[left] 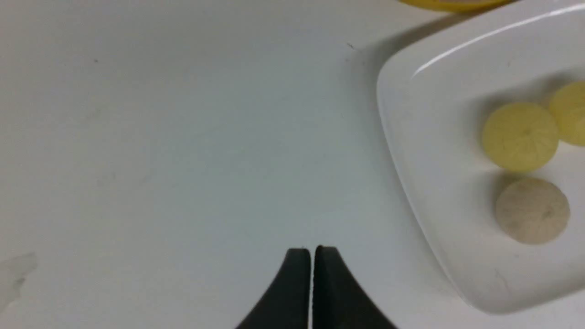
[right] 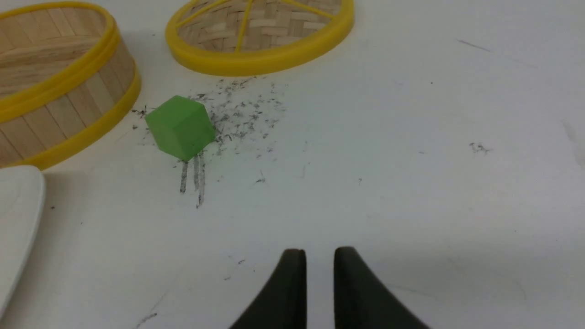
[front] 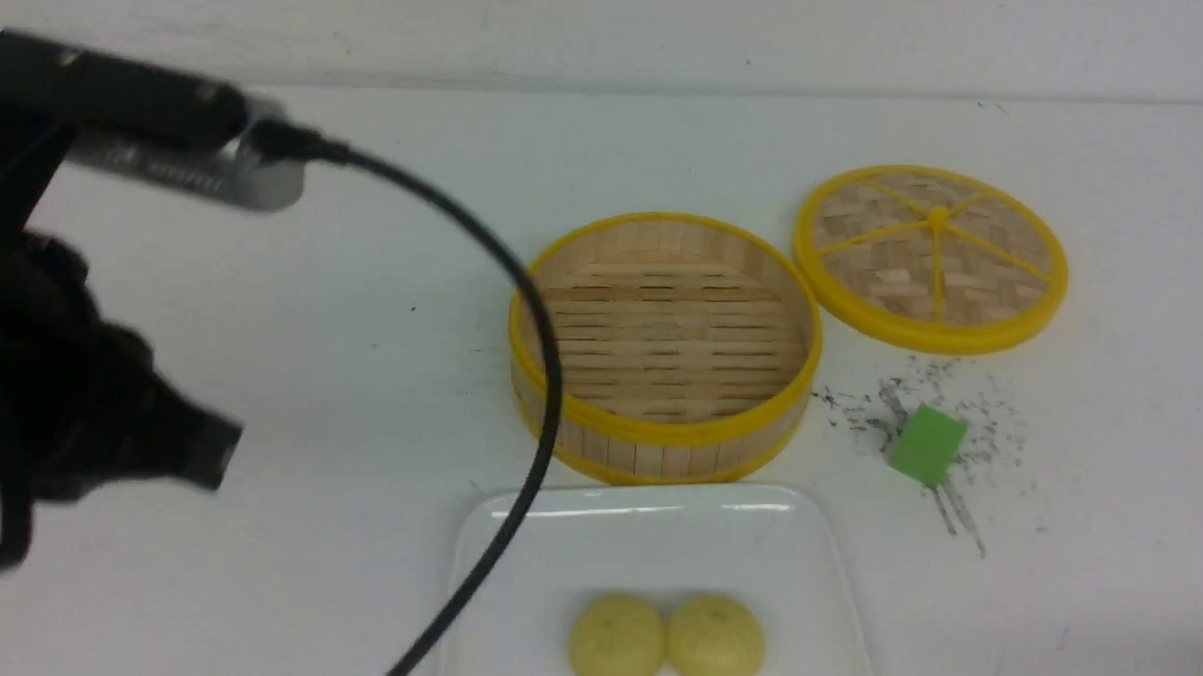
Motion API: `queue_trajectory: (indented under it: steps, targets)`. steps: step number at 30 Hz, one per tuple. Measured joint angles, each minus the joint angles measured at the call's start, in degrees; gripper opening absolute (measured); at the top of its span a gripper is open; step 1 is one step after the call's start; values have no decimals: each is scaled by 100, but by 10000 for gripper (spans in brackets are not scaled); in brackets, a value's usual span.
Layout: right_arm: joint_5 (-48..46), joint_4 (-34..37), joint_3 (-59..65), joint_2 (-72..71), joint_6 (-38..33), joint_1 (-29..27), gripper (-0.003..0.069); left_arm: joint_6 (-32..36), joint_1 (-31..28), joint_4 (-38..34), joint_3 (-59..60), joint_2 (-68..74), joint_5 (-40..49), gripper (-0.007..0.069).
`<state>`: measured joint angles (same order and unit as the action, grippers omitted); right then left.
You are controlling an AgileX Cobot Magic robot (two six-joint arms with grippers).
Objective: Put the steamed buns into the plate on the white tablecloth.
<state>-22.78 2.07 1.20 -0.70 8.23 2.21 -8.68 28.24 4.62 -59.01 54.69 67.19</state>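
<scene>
All three steamed buns lie in the plate (left: 411, 137) near the table's near edge: two pale yellow ones (left: 520, 136) touching side by side and one cream-white one (left: 532, 210) just beside them, this last seen only in the left wrist view. The bamboo steamer basket (front: 664, 345) just behind the plate stands empty, so the loading looks done and the step in hand is, by my judgement, a clean retreat. The left pincer (left: 312, 256) hangs over bare white tablecloth (left: 183, 137) beside the plate's left rim, its jaws pressed together and holding nothing. The right pincer (right: 319, 258) hovers over the tablecloth toward the table's right side, jaws a small way apart and empty. To finish well, each arm should lift straight up before swinging away, so that neither the fingers nor the trailing black cable (front: 523, 305), which crosses above the plate's left corner in the front view, drags the rim and sets the buns rolling. The count: three buns, one plate, one steamer basket, one woven lid (front: 930, 257) lying flat behind and to the right of the basket, and one green block (right: 180, 128) on the grey scribble marks (right: 242, 114), near the basket.
</scene>
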Motion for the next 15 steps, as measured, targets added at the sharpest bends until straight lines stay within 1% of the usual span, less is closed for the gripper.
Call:
queue_trajectory:
  steps: [3, 6, 7, 8, 9, 10, 11, 15]
  targets:
    - [0, 0, 0, 0, 0, 0, 113, 15, 0, -572, 1051, -896, -734, 31]
    - [0, 0, 0, 0, 0, 0, 116, 88, 0, -1347, 2049, -1692, -1748, 31]
    - [0, 0, 0, 0, 0, 0, 118, 106, 0, -1481, 2307, -1868, -1966, 31]
    - [0, 0, 0, 0, 0, 0, 118, 132, 0, -1727, 2654, -2095, -2491, 31]
    - [0, 0, 0, 0, 0, 0, 118, 138, 0, -1755, 2760, -2160, -2567, 31]
    - [0, 0, 0, 0, 5, 0, 119, 149, 0, -1919, 3120, -2373, -3176, 33]
    - [0, 0, 0, 0, 4, 0, 120, 149, 0, -1971, 3300, -2477, -3541, 34]
    - [0, 0, 0, 0, 4, 0, 127, 122, 0, -2088, 3656, -2614, -4565, 36]
